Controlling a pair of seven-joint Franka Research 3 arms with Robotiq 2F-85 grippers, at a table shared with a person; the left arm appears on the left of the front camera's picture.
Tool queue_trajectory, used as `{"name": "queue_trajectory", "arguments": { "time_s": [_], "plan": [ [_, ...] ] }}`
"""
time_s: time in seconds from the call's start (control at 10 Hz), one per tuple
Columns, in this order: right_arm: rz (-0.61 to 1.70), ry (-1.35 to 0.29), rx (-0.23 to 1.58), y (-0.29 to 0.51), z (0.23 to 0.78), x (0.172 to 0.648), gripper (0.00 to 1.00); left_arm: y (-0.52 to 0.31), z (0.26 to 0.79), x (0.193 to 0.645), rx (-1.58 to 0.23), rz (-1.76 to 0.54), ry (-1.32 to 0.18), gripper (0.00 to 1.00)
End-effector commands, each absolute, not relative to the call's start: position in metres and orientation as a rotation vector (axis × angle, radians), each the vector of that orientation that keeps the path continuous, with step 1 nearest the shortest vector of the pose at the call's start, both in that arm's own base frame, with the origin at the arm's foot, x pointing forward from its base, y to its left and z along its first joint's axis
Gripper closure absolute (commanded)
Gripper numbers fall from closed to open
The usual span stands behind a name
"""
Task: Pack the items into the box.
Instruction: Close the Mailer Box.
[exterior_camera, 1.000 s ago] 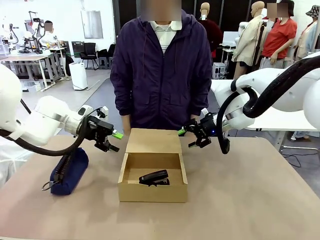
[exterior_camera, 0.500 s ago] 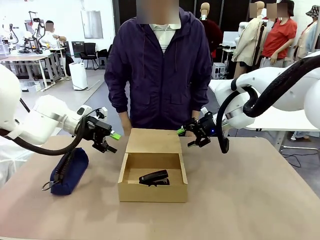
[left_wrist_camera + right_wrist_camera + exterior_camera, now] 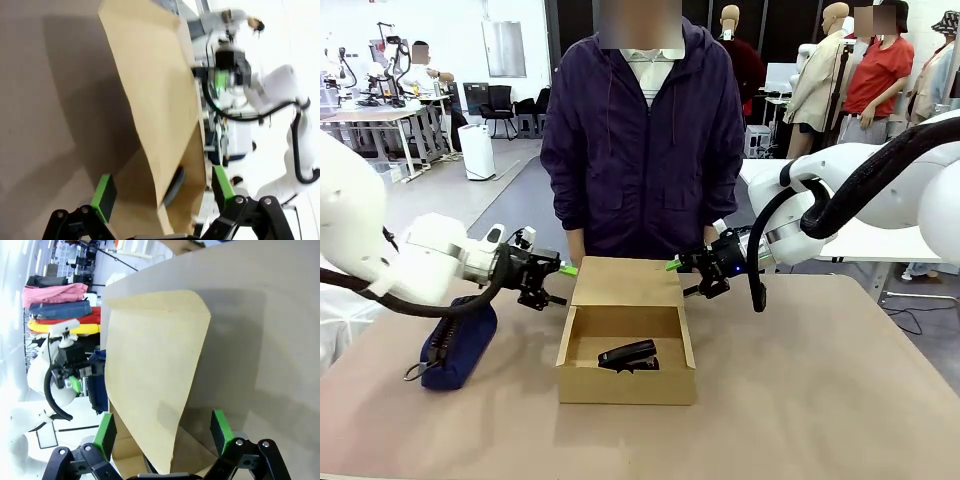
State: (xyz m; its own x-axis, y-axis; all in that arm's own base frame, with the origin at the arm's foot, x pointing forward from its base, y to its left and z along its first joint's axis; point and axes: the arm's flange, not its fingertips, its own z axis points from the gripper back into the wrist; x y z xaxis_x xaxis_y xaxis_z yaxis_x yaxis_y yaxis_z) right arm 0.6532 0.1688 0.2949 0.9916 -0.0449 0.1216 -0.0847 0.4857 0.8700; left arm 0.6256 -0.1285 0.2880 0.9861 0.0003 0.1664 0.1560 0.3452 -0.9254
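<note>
Left gripper (image 3: 560, 284), right gripper (image 3: 680, 279) flank box (image 3: 625, 386), seemingly apart

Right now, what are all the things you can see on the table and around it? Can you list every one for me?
box: one, tan cardboard, middle of the table, its flap lid open and leaning back toward the person.
stapler: one, black, inside the box.
pouch: one, dark blue, on the robot's left side of the table.
table: one, brownish tan, under everything.
person: one, purple jacket, standing at the far side behind the box.
left gripper: one, black with green pads, open, beside the lid's left edge.
right gripper: one, black with green pads, open, beside the lid's right edge.
</note>
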Motion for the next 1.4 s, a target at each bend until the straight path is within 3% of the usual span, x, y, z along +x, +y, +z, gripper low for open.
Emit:
{"name": "queue_trajectory", "arguments": {
  "time_s": [0.0, 0.6, 0.8, 0.9, 1.3],
  "plan": [
    [0.049, -0.116, 1.112, 0.172, 0.287, 0.658, 0.0, -0.158, 0.286, 0.632, -1.208, -0.038, -0.214, 0.0],
    [0.055, -0.133, 1.246, 0.175, 0.279, 0.66, 0.0, -0.162, 0.278, 0.642, -1.252, -0.048, -0.289, 0.0],
    [0.076, -0.099, 1.245, 0.174, 0.281, 0.656, 0.32, -0.161, 0.279, 0.641, -1.265, -0.06, -0.319, 0.39],
    [0.073, -0.105, 1.24, 0.175, 0.282, 0.655, 0.44, -0.159, 0.281, 0.641, -1.255, -0.078, -0.333, 0.39],
    [0.114, -0.112, 1.251, 0.169, 0.284, 0.65, 0.44, -0.156, 0.292, 0.635, -1.287, -0.146, -0.454, 0.39]
  ]
}}
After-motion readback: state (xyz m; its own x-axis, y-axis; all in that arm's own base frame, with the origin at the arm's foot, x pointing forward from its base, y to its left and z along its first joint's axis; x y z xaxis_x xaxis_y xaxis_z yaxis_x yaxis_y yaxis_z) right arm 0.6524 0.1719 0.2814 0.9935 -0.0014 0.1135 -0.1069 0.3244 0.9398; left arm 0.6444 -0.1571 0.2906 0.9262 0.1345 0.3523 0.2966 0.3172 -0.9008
